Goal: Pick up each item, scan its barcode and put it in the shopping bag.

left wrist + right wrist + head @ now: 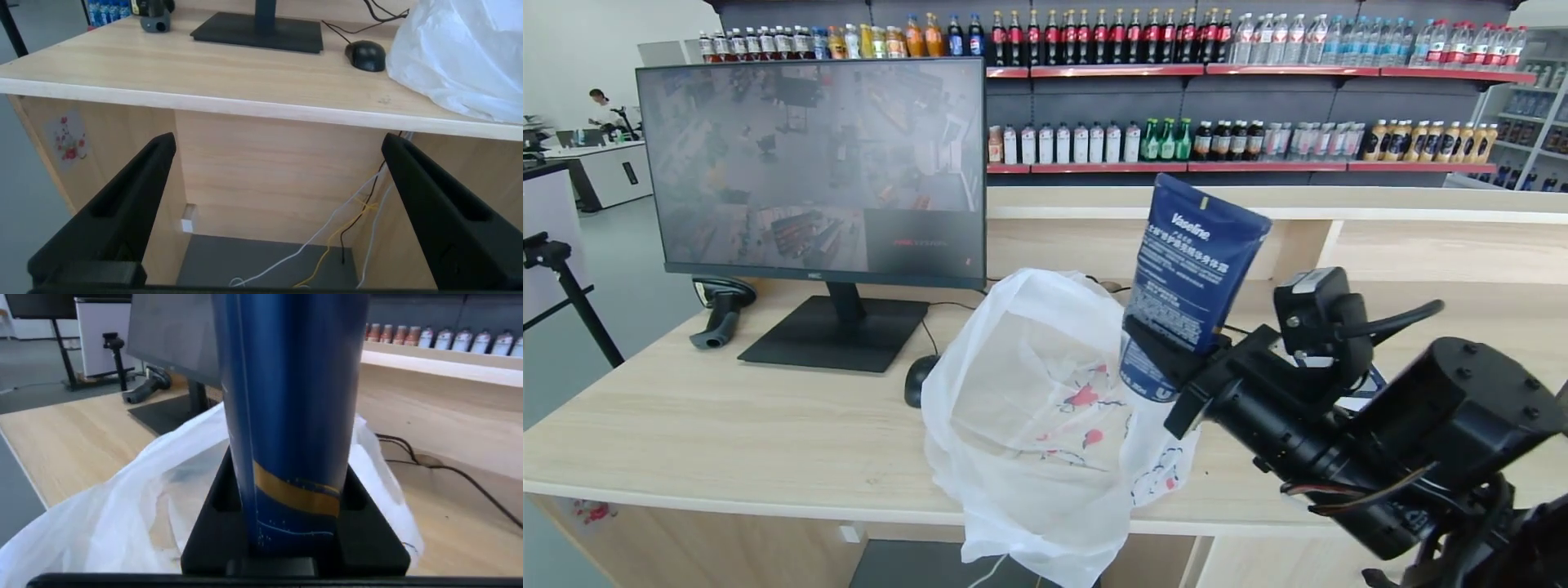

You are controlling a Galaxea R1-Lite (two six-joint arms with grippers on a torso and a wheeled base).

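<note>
A dark blue tube (1192, 282) stands upright, crimped end up, in my right gripper (1176, 359), which is shut on its lower part just above the right rim of the white shopping bag (1037, 408). From the right wrist the blue tube (290, 408) rises between the black fingers (214, 514), with the shopping bag (122, 514) spread below. The barcode scanner (719, 314) lies at the counter's left, beside the monitor. My left gripper (278, 212) hangs open in front of the counter's front edge, holding nothing.
A monitor (813, 171) on a black stand and a black mouse (920, 380) sit on the wooden counter (727, 425) left of the bag. Cables run behind the bag. Drink shelves line the back wall. Under the counter (245, 90), wires hang down.
</note>
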